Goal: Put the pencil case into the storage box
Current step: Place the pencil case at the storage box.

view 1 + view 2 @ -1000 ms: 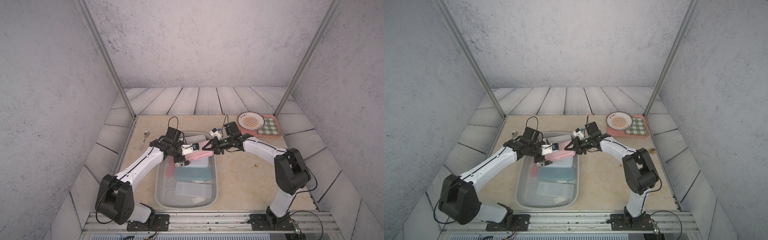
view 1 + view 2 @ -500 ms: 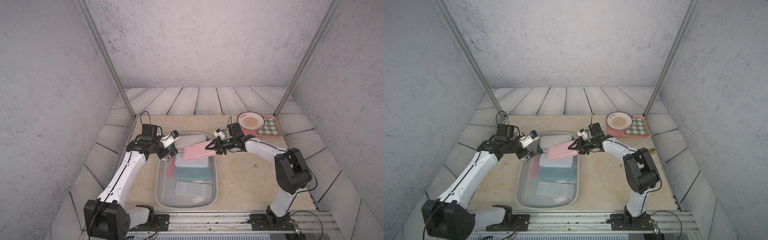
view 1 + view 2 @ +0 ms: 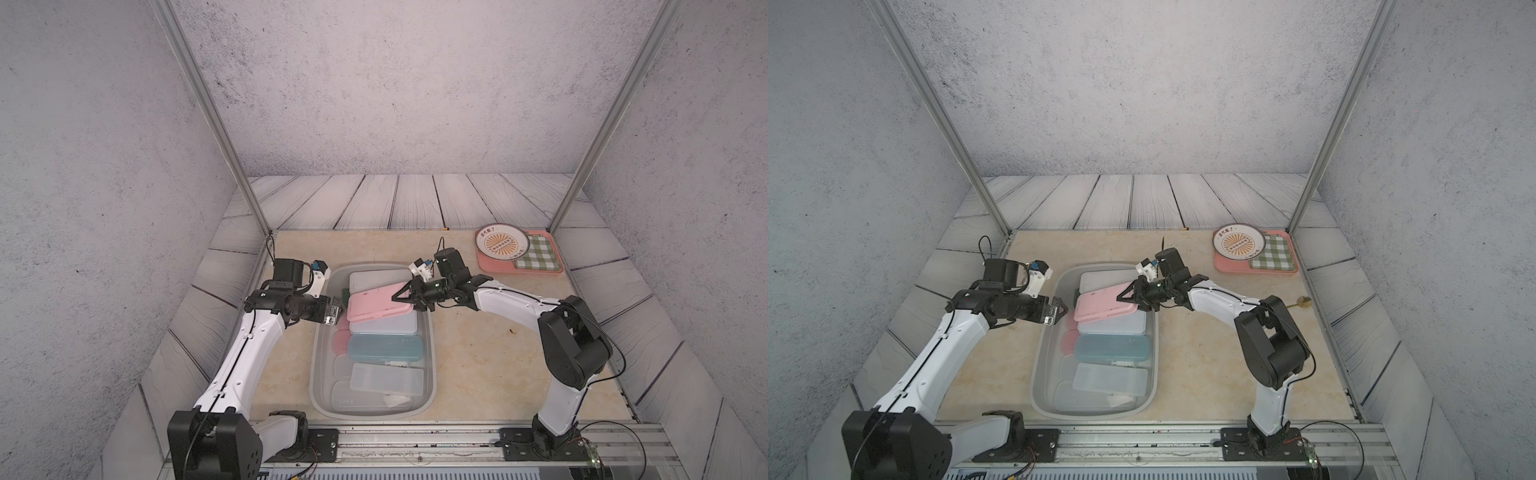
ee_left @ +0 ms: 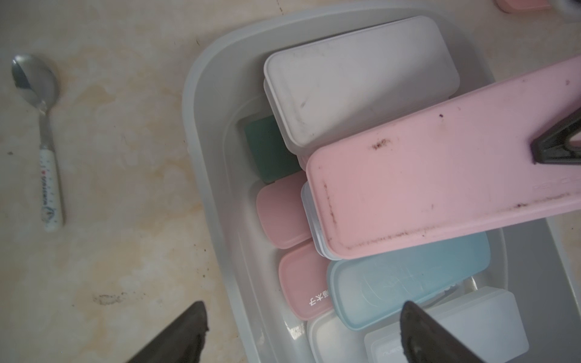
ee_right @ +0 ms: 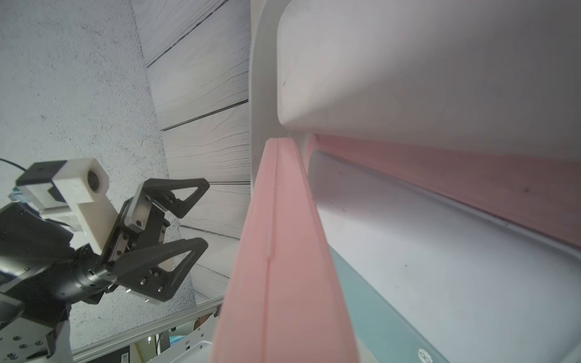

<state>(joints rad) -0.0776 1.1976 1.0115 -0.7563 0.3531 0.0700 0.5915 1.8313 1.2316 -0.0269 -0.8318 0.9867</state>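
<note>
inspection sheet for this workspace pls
surface: beige tabletop, stained in places
job's things: pink pencil case tilted over the storage box, above other cases inside
clutter: spoon beside the box; pink tray with plate and checked cloth
grippers: right gripper shut on the pink pencil case's end; left gripper open, empty, beside the box
cables: black cable loops at the left wrist, clear of the box
surroundings: grey walls, metal posts

A green case (image 4: 267, 147) lies mostly hidden under a white case (image 4: 355, 81). The pink case (image 4: 440, 182) is cut off at the left wrist view's edge. The gold thing (image 3: 1303, 302) is perhaps a spoon.
</note>
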